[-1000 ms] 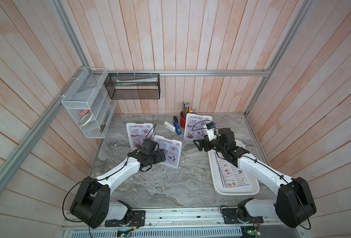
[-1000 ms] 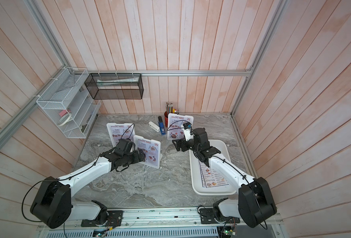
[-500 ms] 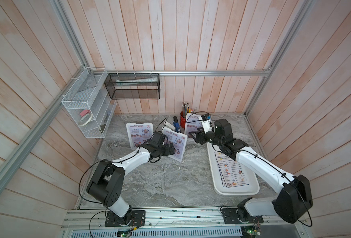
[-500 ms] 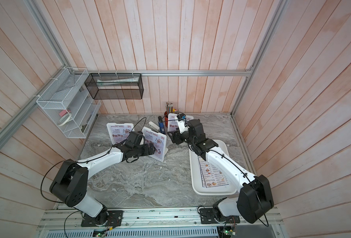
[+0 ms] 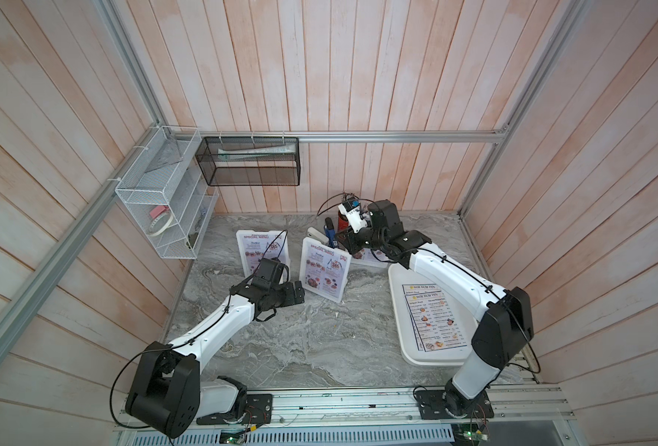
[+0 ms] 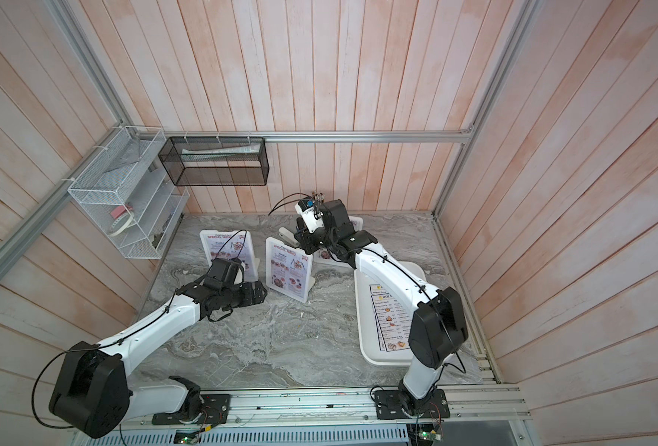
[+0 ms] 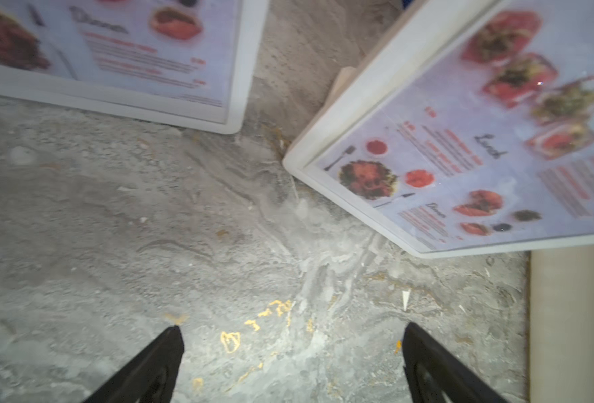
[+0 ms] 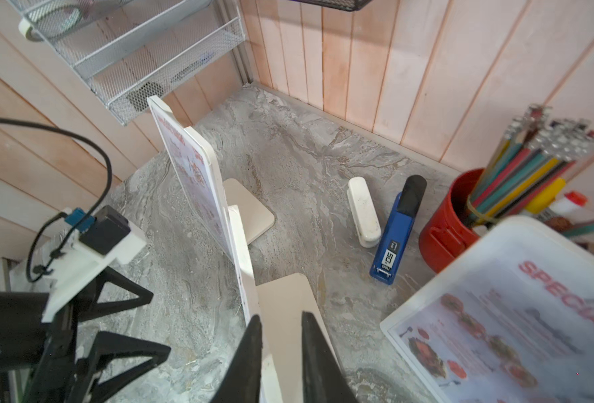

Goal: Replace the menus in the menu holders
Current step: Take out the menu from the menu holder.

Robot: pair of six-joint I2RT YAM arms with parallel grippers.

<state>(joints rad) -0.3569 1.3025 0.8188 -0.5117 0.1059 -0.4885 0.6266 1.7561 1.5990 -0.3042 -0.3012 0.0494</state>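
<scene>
Middle menu holder (image 5: 321,295) stood slanted on the marble table (image 5: 281,347), with a red SPECIAL MENU sheet (image 5: 324,266) in it. The left menu holder (image 5: 261,251) sat beside the middle holder on the left arm's side, apart from it. The right menu holder (image 8: 428,296) was just behind the middle holder on the right arm's side, mostly hidden by the arm in both top views. Both also showed red-headed sheets.

The right gripper (image 8: 281,315) was at the middle holder's top corner on the right arm's side, its jaws drawn nearly together with a thin gap. In the right wrist view the holder's edge ran down past one finger. Couldn't tell whether the jaws pinched the holder, the sheet, or nothing.

The left gripper (image 7: 292,326) hung low over the table, in front of the middle holder toward the left arm's side. Its jaws were spread wide, with nothing between them and no contact with either holder.

A white tray (image 5: 395,285) lay flat on the right arm's side of the middle holder, apart from it, with DIM SUM INN menus (image 5: 433,320) stacked inside.

Behind the middle holder were a white stapler (image 8: 363,213), a blue stapler (image 8: 398,230) and a red cup (image 8: 442,223) of pencils.
</scene>
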